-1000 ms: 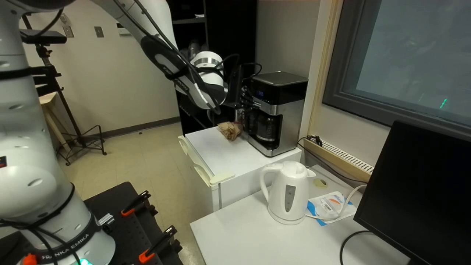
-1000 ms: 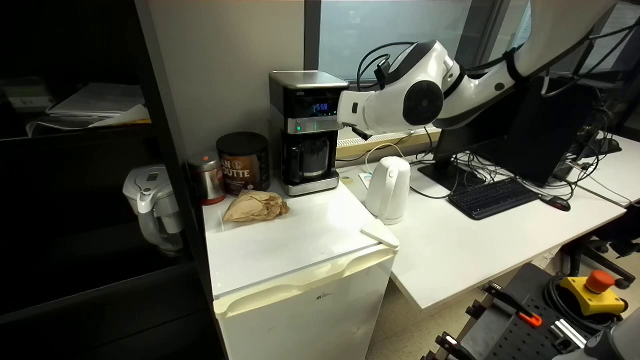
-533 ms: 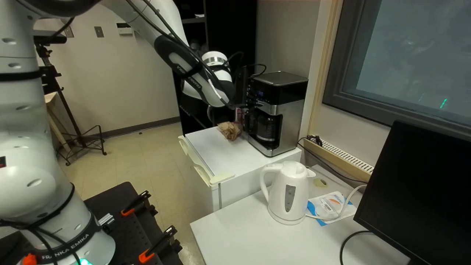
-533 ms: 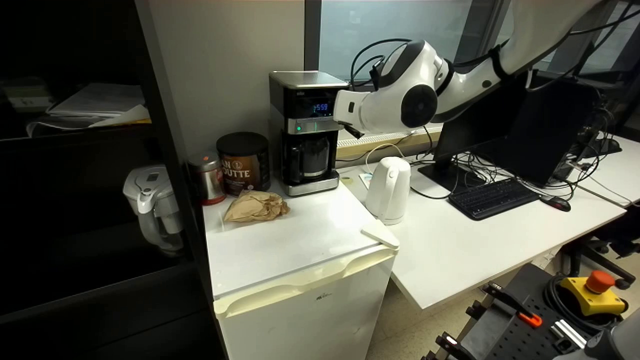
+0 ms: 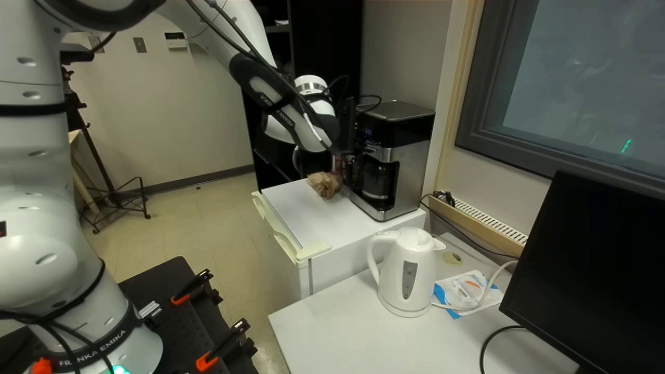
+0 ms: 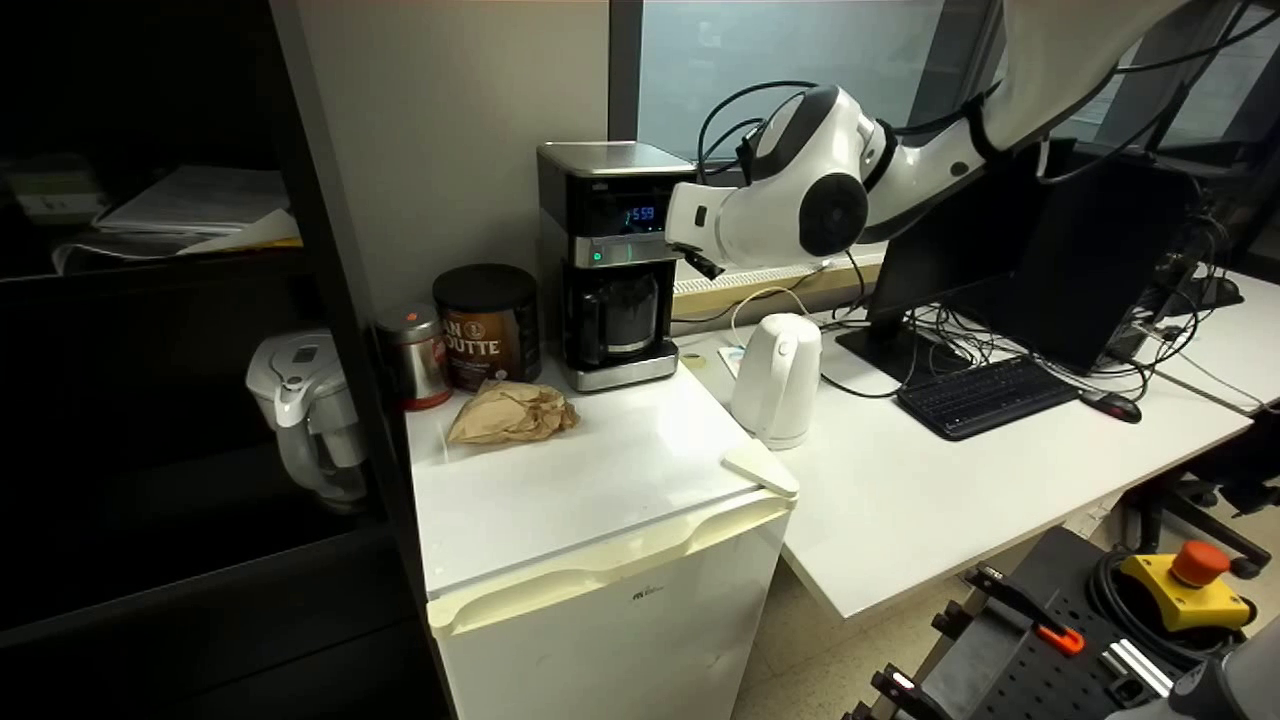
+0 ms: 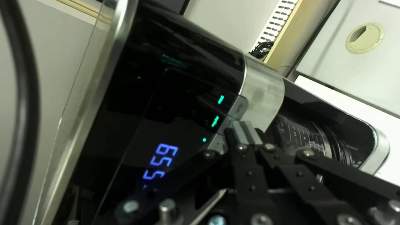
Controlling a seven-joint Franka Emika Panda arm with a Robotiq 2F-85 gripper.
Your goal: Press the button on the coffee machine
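The coffee machine (image 5: 410,161) is a black and silver box with a flat grey top and a dark carafe. It shows in both exterior views (image 6: 590,215). In the wrist view its black front (image 7: 175,93) has a blue clock display and green lights. A row of silver buttons (image 7: 240,107) runs along the panel's lower edge. My gripper (image 7: 243,125) is shut with nothing between its fingers. Its tips are near one end of the button row and cover part of one button. I cannot tell whether they touch. The arm's wrist hides the gripper in an exterior view.
The machine stands on a white fridge (image 6: 600,490). Beside it are a brown paper bag (image 6: 512,413), a coffee can (image 6: 487,330) and a metal canister (image 6: 415,360). A white kettle (image 5: 410,275) and a monitor (image 5: 587,280) are on the desk. A dark shelf (image 6: 330,300) flanks the fridge.
The arm has moved toward the front of the coffee machine and slightly down, with less movement in the last half second. The objects around it look the same.
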